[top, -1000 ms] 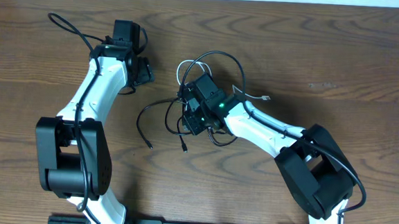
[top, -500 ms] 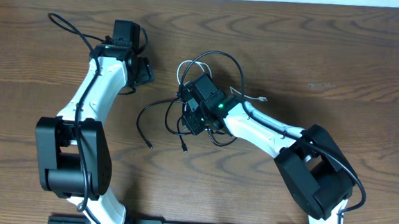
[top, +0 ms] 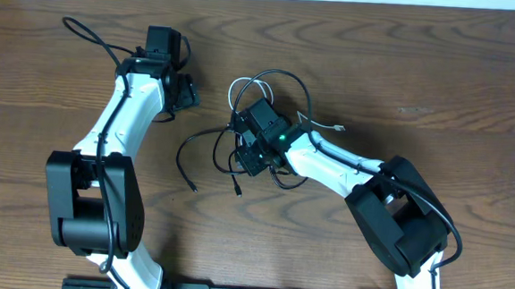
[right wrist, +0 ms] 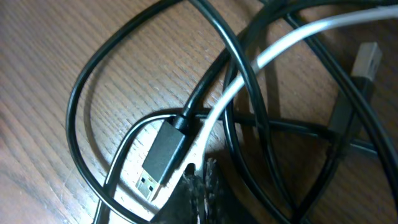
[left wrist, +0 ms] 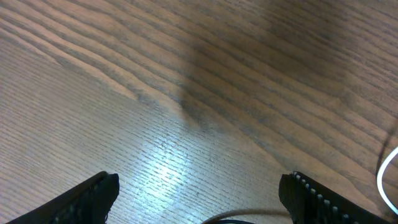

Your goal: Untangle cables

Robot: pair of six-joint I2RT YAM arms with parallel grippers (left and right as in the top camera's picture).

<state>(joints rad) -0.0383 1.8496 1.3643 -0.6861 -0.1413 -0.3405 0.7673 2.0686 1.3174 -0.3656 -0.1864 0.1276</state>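
The black cable and the white cable lie knotted together at the table's middle. My right gripper sits low over the tangle. In the right wrist view its jaws are pressed together, and the white cable runs down into them beside a black USB plug. Black cable loops cross over and around it. My left gripper stands open to the left of the tangle, with wood and a bit of black cable between its fingers.
Two loose black ends trail toward the front of the table. A white plug end lies to the right of the tangle, by the right arm. A grey plug shows at the upper right of the right wrist view.
The right gripper's jaws have come together at the white cable, and the right arm has shifted slightly. The left arm has not moved.
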